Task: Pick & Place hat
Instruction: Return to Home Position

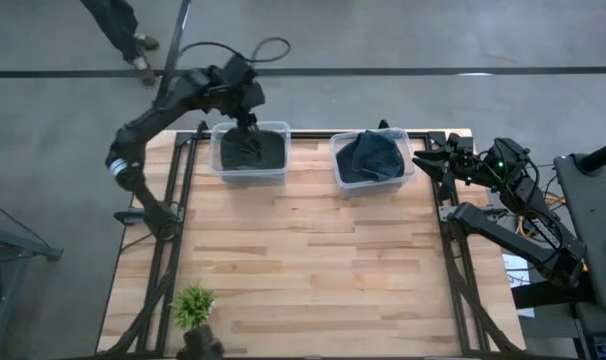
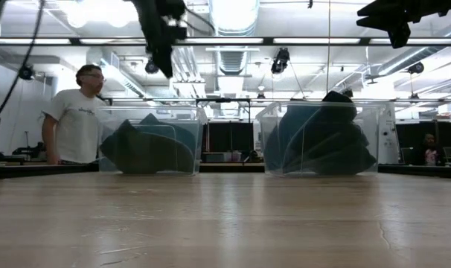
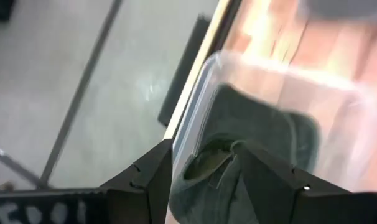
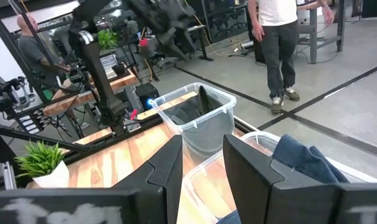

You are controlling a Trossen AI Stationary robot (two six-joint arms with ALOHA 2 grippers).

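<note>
The left end effector (image 1: 247, 120) hangs empty, fingers apart, straight above the green caps (image 1: 251, 152) in the left transparent bin (image 1: 219, 170), while the right end effector (image 1: 428, 160), also parted, waits beside the right transparent bin (image 1: 371, 183) holding the blue cap (image 1: 371, 155).

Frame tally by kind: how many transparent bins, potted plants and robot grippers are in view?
Transparent bins: 2 (left bin, right bin)
Potted plant: 1
Grippers: 2 (left gripper, right gripper)
Total: 5
</note>
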